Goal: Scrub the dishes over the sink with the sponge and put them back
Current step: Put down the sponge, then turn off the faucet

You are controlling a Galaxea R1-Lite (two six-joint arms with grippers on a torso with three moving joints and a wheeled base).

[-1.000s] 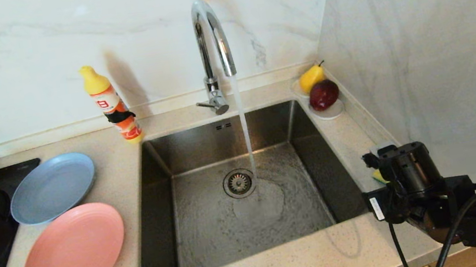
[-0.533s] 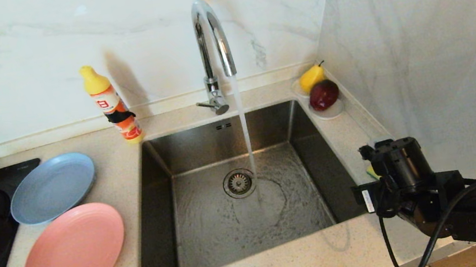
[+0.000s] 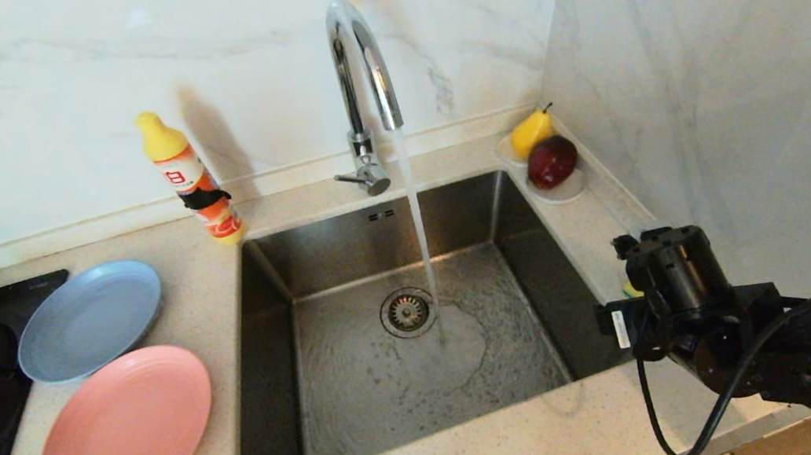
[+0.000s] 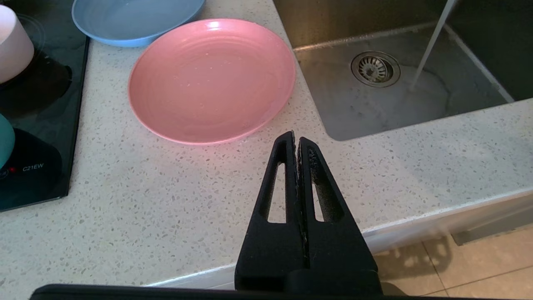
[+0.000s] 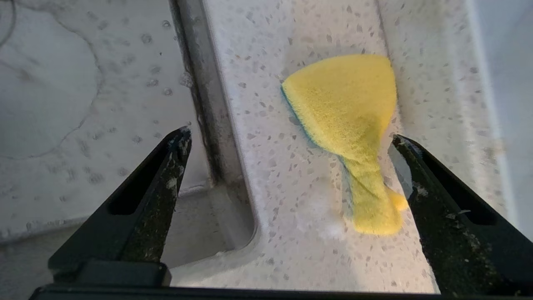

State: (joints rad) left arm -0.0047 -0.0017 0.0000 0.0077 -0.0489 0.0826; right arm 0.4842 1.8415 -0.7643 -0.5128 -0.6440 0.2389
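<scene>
Right gripper: I have it over the counter strip at the sink's right rim, jaws spread wide, nothing held.
Sponge: lies between my open fingers, close to the right-hand one.
Sink: on the other finger's side, tap running.
Left gripper: parked, jaws together, pink plate just ahead.
</scene>
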